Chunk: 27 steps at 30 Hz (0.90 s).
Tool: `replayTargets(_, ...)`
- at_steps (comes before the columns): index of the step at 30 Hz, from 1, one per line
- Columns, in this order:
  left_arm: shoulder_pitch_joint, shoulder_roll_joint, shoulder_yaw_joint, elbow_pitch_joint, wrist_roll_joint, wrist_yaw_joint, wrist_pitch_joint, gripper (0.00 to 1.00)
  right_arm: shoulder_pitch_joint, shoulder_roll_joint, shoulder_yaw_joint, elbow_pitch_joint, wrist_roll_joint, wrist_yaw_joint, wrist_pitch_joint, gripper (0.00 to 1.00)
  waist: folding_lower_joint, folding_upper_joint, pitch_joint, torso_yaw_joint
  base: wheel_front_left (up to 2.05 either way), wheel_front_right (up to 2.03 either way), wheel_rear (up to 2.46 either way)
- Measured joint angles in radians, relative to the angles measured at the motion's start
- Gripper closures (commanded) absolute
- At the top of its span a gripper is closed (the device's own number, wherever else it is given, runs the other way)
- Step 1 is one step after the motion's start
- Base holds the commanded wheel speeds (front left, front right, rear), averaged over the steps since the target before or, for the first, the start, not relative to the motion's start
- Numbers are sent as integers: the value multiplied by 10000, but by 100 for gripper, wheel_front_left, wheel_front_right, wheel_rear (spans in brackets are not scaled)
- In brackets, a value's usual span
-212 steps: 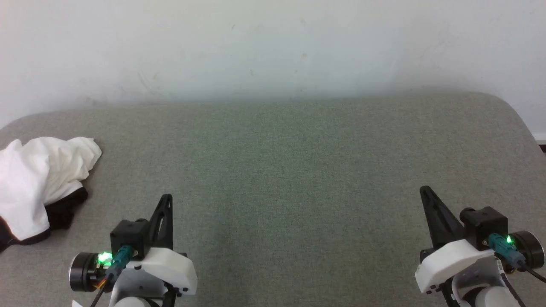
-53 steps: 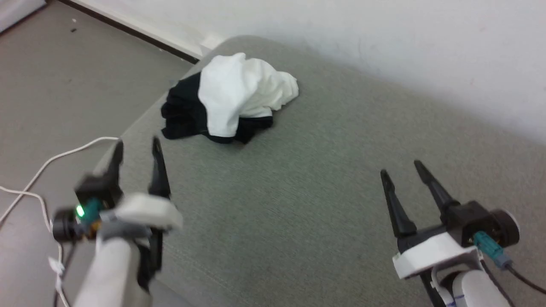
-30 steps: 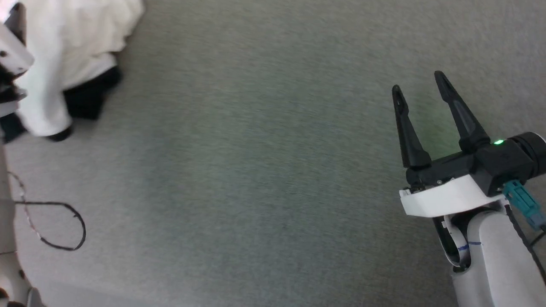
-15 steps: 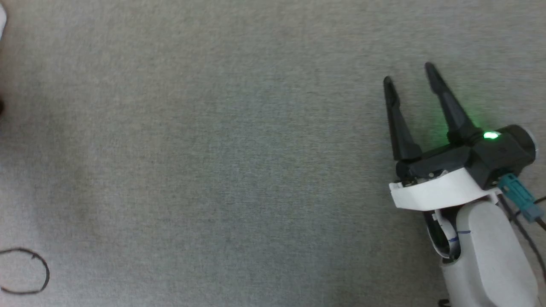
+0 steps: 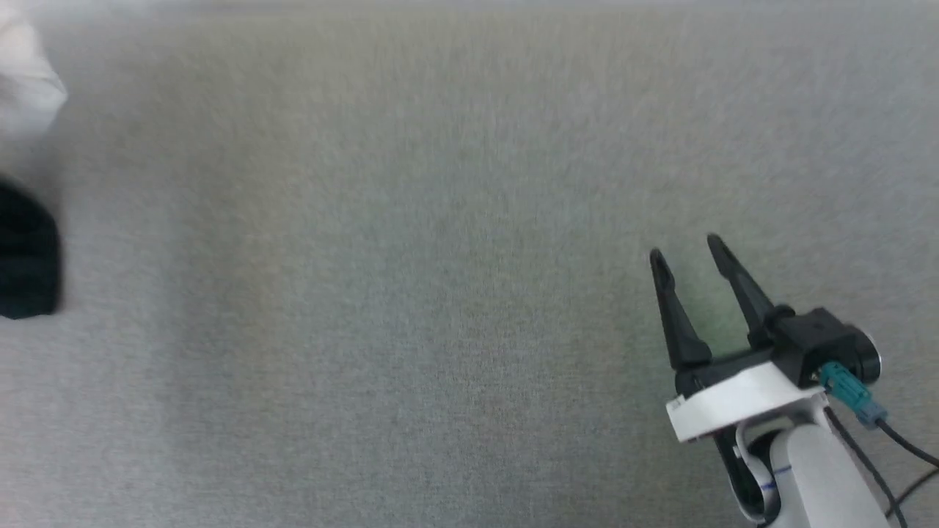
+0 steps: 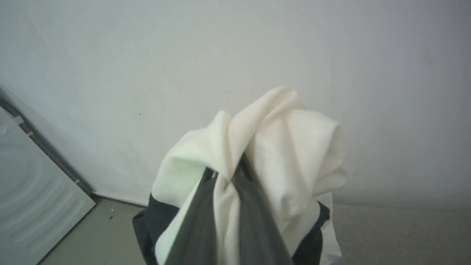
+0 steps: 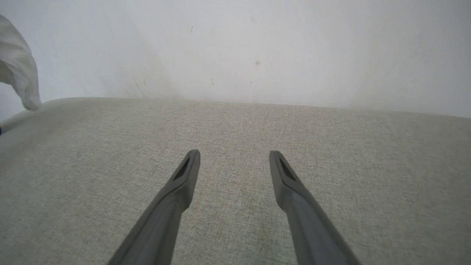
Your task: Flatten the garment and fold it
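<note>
Left hand [image 6: 227, 176] pinching garment [image 6: 294, 143], right hand [image 7: 234, 153] spread

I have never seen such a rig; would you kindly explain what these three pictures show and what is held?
This is a two-armed robot with three cameras. The head view looks down on a grey padded surface, with the right gripper open and empty over it. The right wrist view looks along that same gripper. The left wrist view looks along the left gripper, closed on the garment, a bunched white shirt with black parts.
</note>
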Motion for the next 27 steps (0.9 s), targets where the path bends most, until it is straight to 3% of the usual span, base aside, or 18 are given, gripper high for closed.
replayTargets(5, -1235, -591, -1026, -313, 291, -533, -729, 100, 388, -6, -123, 2, 65, 0, 25, 0, -1, 1, -1186, -58, 0, 0, 0)
replayTargets(12, -2519, -2255, -2334, -1064, 337, -706, -702, 100, 569, -8, -42, -54, 201, 0, 157, 0, -2, 1, -2376, -431, 0, 0, 0)
replayTargets(21, -2990, -4004, -3436, -786, -198, -1131, -516, 100, 566, -10, 130, -125, 288, 0, 182, 0, 2, 1, -2780, -1591, 0, 0, 0)
replayTargets(27, -2019, -4742, -4289, -491, -456, -1335, -140, 100, 567, -15, -23, -132, 389, 0, 178, 0, 2, 1, -2665, -2312, 0, 0, 0)
